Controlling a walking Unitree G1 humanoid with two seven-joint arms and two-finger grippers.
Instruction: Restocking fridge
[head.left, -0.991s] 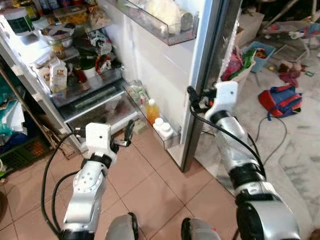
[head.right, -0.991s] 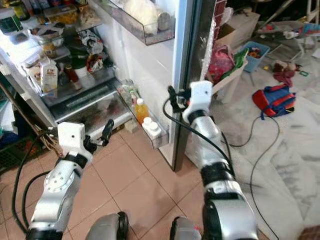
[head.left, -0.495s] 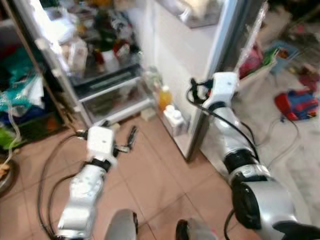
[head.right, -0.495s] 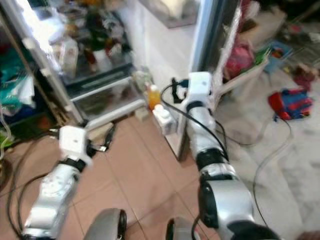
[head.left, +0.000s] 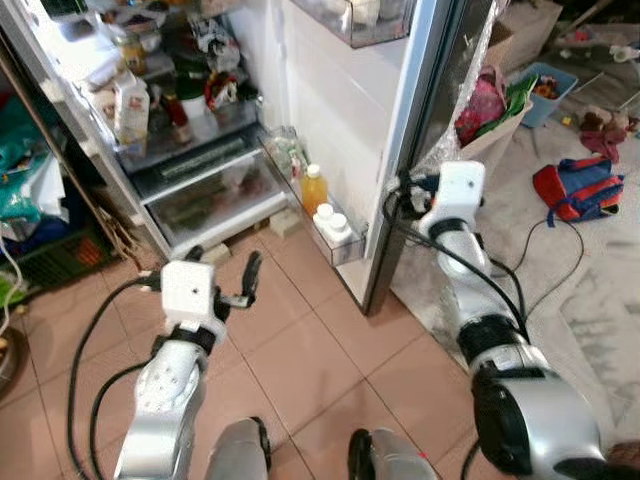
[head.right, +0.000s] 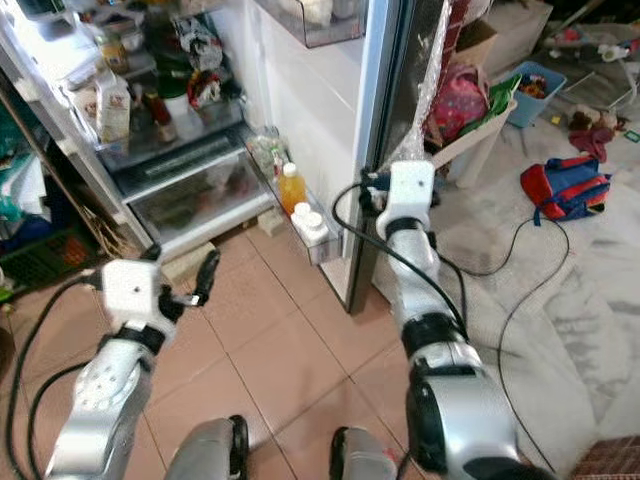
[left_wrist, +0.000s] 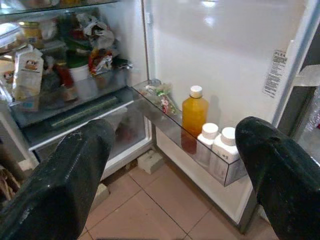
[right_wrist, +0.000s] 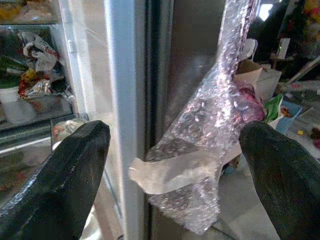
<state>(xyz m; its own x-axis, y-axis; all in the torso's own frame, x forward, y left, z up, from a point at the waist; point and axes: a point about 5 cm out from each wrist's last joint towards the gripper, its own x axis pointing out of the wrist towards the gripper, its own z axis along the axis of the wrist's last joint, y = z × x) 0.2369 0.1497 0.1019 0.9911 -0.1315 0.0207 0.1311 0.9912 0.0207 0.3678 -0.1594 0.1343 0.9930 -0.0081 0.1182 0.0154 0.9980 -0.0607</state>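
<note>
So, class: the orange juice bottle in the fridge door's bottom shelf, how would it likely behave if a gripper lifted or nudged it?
The orange juice bottle looks full, so probably heavy for its size. It stands tall and narrow, so a push up high might tip it, though the door shelf wall and two white bottles beside it should limit that. Its smooth sides could be slippery.

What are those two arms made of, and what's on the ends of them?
Both arms are silver, rounded metal segments with black joint rings. Each wrist carries a white boxy block, with loose black cables looping alongside the arm. The left end effector and the right end effector each have two long black fingers, glossy and rounded at the tips.
</note>
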